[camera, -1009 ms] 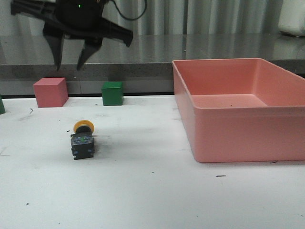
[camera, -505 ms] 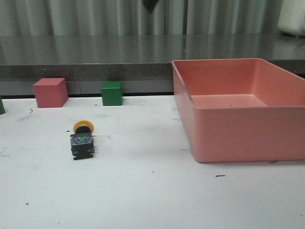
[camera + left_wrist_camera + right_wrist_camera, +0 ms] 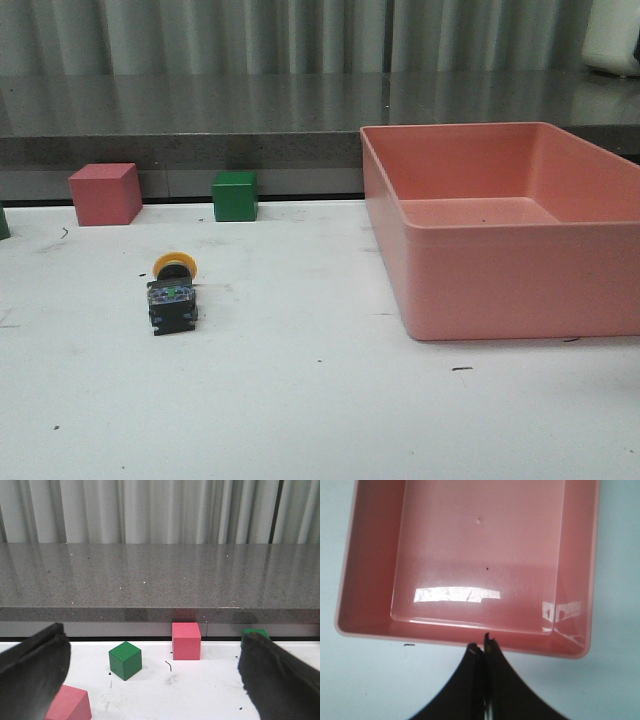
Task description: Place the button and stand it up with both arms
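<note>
**Yellow-capped button on its side, left of pink bin**

Lying tipped over on white table point(image 3: 300, 420): small yellow-capped push-button with dark blocky base point(image 3: 172, 292), well left of empty pink plastic bin point(image 3: 500, 290). Left gripper point(image 3: 150, 680) spread wide, empty. Right gripper point(image 3: 484, 652) pressed together above bin's near rim.

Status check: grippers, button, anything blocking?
Left gripper open, empty; right gripper shut above pink bin. Button lying on its side, untouched. Nothing blocking it.

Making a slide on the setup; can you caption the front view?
Yellow-capped button lying on its side on the white table, left of an empty pink bin; no gripper in frame.
</note>
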Controlling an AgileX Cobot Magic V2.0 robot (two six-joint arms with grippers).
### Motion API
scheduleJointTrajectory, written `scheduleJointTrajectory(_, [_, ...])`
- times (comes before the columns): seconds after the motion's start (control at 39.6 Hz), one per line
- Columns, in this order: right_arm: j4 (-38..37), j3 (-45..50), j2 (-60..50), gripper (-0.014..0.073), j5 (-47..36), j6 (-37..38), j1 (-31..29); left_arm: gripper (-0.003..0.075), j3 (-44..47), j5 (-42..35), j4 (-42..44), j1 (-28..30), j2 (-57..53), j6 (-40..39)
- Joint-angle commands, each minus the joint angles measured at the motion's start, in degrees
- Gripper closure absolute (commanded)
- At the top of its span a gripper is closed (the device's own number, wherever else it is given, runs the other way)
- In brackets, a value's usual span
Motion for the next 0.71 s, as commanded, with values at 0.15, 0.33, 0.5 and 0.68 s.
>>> scheduleJointTrajectory(0.15, [-2.1,23.1,-18.6,0.0657,-21.7,-1.0,-0.4,0.0069,-2.1,-4.6,-0.4,0.1,0.9,-0.4])
scheduleJointTrajectory(0.33, [-5.5,35.3,-31.8,0.0663,-32.6,-1.0,-0.4,0.0069,-2.1,-4.6,-0.4,0.1,0.9,-0.4])
scheduleJointTrajectory(0.5, [-5.9,42.9,-44.2,0.0663,-39.6,-1.0,-0.4,0.0069,-2.1,-4.7,-0.4,0.1,0.9,-0.4])
scheduleJointTrajectory(0.68, [-5.9,46.9,-52.3,0.0663,-45.0,-1.0,-0.4,0.0069,-2.1,-4.7,-0.4,0.1,0.9,-0.4])
